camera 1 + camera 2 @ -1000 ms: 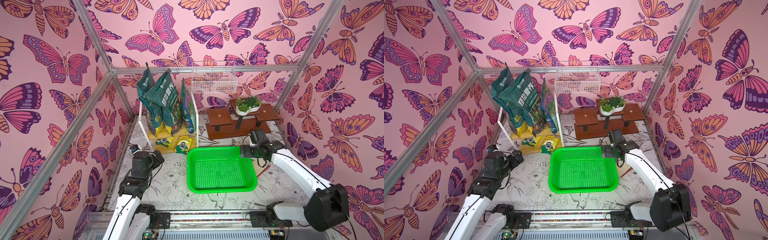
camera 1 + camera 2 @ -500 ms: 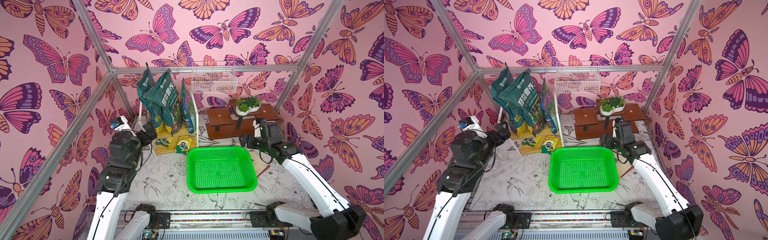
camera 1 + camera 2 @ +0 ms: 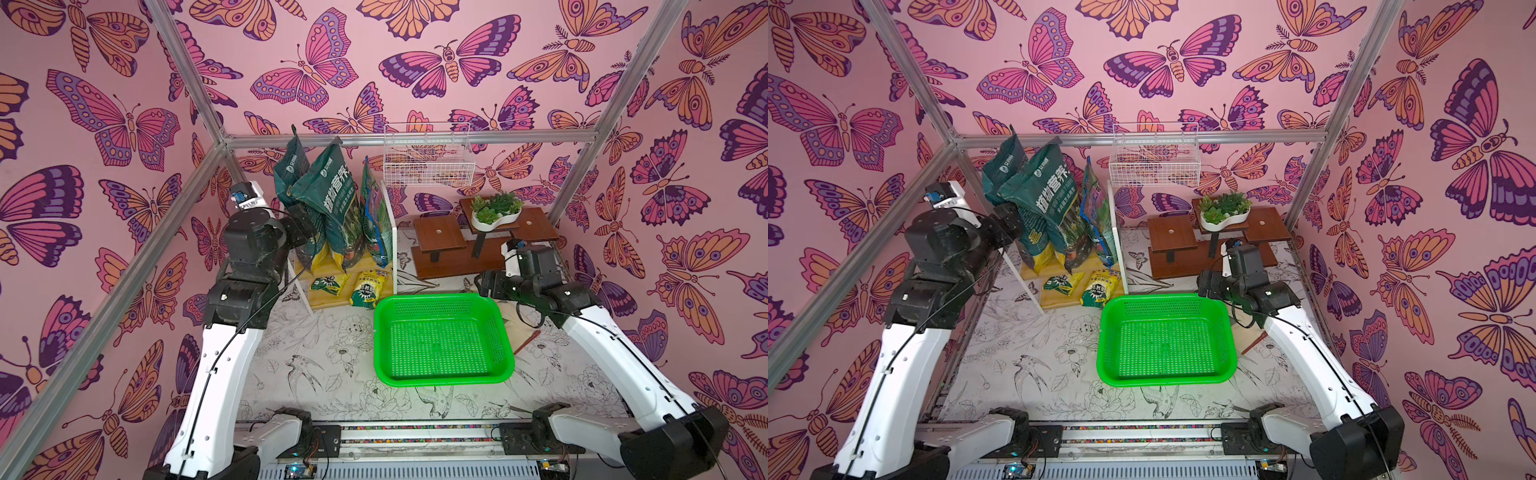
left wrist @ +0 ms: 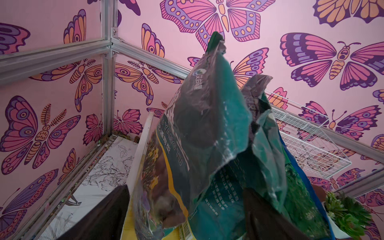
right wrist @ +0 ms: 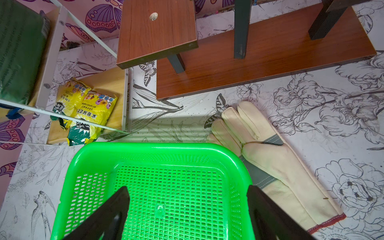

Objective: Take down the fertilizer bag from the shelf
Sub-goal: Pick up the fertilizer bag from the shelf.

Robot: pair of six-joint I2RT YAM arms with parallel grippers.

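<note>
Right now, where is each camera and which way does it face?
Top views: high above the arm bases, looking down over the table; left arm and right arm show.
Left wrist: on the left arm, looking up at the fertilizer bags; its jaws show, apart.
Right wrist: on the right arm, looking down at the green basket and glove; jaws apart.
Shared: top and right wrist views show the green basket; top and left wrist, the bags.

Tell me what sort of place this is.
Probably a mock garden-supply corner inside a robot test cell: fertilizer bags stand on a small shelf, a succulent planter sits on a wooden stand, and a gardening glove lies nearby.
</note>
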